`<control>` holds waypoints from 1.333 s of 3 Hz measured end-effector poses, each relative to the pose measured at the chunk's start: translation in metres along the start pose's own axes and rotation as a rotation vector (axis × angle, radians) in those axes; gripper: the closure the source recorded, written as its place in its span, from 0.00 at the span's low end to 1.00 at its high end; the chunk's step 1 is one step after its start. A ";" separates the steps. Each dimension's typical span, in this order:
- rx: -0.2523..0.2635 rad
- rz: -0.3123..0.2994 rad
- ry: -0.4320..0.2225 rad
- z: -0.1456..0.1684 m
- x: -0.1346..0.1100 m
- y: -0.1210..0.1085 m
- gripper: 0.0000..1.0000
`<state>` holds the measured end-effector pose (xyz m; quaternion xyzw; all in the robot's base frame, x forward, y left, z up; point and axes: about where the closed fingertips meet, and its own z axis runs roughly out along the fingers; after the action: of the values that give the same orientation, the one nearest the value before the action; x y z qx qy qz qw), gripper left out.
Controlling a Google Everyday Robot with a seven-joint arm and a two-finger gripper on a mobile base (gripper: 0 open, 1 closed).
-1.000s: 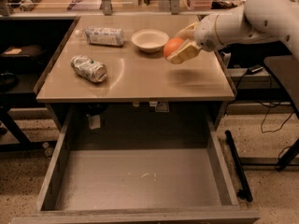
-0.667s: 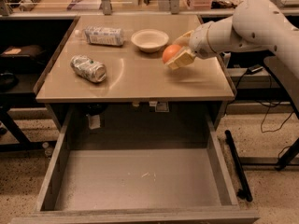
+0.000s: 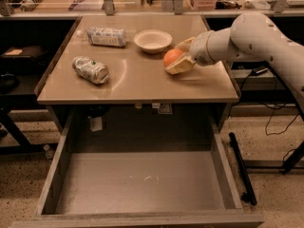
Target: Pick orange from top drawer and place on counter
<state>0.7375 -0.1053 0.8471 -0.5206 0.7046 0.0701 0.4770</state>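
The gripper [image 3: 176, 60] is clenching the orange [image 3: 170, 56] low over the right side of the counter [image 3: 137, 80], just right of the white bowl [image 3: 152, 41]. The top drawer [image 3: 142, 179] is standing open. Judgement: retrieval and lowering are done; release is outstanding.

You count one orange [image 3: 170, 57], clasped between the two fingers of the one gripper [image 3: 174, 59] at the right side of the counter [image 3: 142, 82]. On this single counter you also count one white bowl [image 3: 152, 40] at the far middle, one crushed can [image 3: 90, 69] at the near left and one bottle [image 3: 107, 36] at the far left. One top drawer [image 3: 142, 184] stands open below. One arm [image 3: 256, 34] enters from the right.
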 end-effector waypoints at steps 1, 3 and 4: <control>0.000 0.000 0.000 0.000 0.000 0.000 0.78; 0.000 0.000 0.000 0.000 0.000 0.000 0.31; -0.001 0.000 0.000 0.000 0.000 0.000 0.08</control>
<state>0.7376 -0.1051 0.8468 -0.5207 0.7046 0.0703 0.4769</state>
